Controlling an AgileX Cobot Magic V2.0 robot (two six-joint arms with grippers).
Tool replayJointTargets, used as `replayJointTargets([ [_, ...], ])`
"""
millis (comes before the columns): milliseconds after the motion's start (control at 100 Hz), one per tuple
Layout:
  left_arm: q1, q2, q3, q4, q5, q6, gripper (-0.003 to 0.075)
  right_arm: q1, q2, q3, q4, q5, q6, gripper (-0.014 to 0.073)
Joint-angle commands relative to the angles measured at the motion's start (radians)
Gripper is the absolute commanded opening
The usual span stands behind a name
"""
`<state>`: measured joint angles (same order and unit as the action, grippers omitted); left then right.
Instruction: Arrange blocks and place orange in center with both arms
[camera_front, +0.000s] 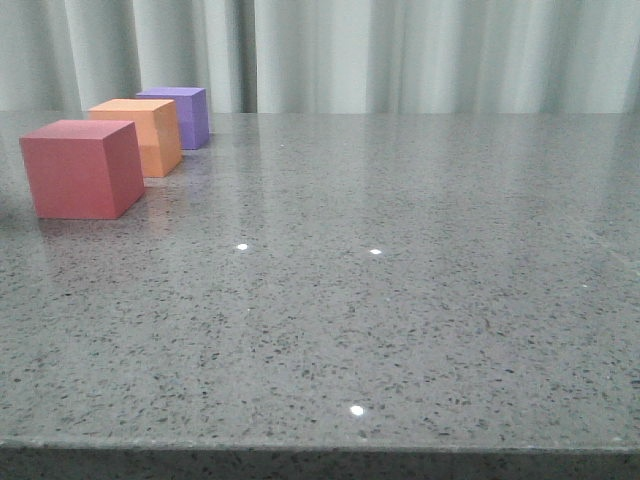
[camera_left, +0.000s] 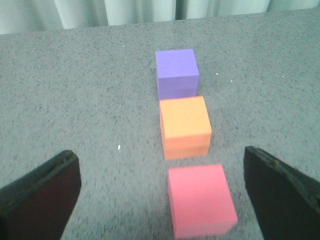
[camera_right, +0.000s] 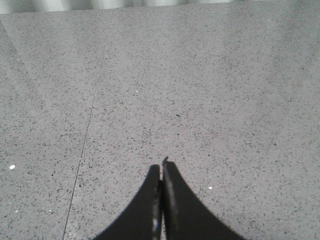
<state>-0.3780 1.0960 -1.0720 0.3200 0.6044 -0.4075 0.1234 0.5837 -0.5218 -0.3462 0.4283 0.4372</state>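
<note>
Three blocks stand in a row at the left of the table: a red-pink block (camera_front: 80, 168) nearest, the orange block (camera_front: 140, 135) in the middle, and a purple block (camera_front: 180, 115) farthest. The left wrist view shows the same row: purple (camera_left: 176, 72), orange (camera_left: 185, 125), red-pink (camera_left: 201, 200). My left gripper (camera_left: 162, 192) is open wide, its two fingers (camera_left: 42, 197) on either side of the red-pink block and apart from it. My right gripper (camera_right: 161, 170) is shut on nothing, above bare table. Neither gripper shows in the front view.
The grey speckled table (camera_front: 400, 300) ends at a front edge (camera_front: 320, 448). Pale curtains (camera_front: 400, 50) hang behind it. A thin seam (camera_right: 82, 150) runs through the tabletop in the right wrist view.
</note>
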Motion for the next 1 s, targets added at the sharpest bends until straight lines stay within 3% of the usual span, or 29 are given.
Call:
replayJointTargets([
  [0,0.002,-0.117,0.065,0.015,-0.099,-0.015,0.0626,-0.004,-0.002,-0.026,-0.024,-0.072,-0.007,-0.0069],
  [190,0.002,-0.346,0.261,0.017,-0.119,-0.015,0.0595,-0.004,-0.002,-0.026,-0.024,-0.072,-0.007,-0.0069],
  [350,0.002,-0.541,0.400,0.015,-0.119,-0.015,0.0496,-0.004,-0.002,-0.026,-0.024,-0.072,-0.007,-0.0069],
  [470,0.002,-0.660,0.467,0.013,-0.119,-0.015,0.0350,-0.004,-0.002,-0.026,-0.024,-0.072,-0.007,-0.0069],
  [680,0.002,-0.772,0.507,0.017,-0.119,-0.015,-0.0023,-0.004,-0.002,-0.026,-0.024,-0.072,-0.007,-0.0069],
  [990,0.002,-0.776,0.507,0.010,-0.119,-0.015,-0.0020,-0.004,-0.002,-0.026,-0.024,-0.072,-0.007,-0.0069],
])
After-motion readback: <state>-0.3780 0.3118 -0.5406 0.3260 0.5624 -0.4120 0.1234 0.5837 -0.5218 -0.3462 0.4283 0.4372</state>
